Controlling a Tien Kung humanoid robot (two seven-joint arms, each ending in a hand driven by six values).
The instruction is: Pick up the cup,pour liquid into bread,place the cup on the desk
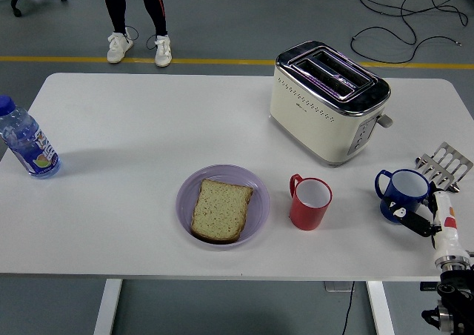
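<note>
Landmark: the cream toaster (pixel 329 101) stands on the far right part of the white table (pixel 133 127), its two slots facing up and its lever side turned toward the right edge.
Red cup (pixel 309 202): upright on the table, in front of the toaster on the near side, handle pointing left, standing free with nothing touching it.
Bread (pixel 220 210): one slice lies flat on a purple plate (pixel 258 205), to the near left of the toaster and just beside the red cup on its left.
Blue cup (pixel 404 193): upright, near right of the toaster, handle turned left, well apart from the red cup.
Right hand (pixel 433 220): comes in from the lower right corner, near right of the toaster; a black fingertip sits right at the near side of the blue cup; contact cannot be told, and it cannot be told whether the fingers are curled or spread.
Metal rack (pixel 445 164): lies at the right edge of the table, right of the toaster and just behind the blue cup.
Water bottle (pixel 26 140): stands at the left edge of the table, far left of the toaster.
Person: legs and white shoes (pixel 138 49) on the floor beyond the far side of the table, far left of the toaster.
</note>
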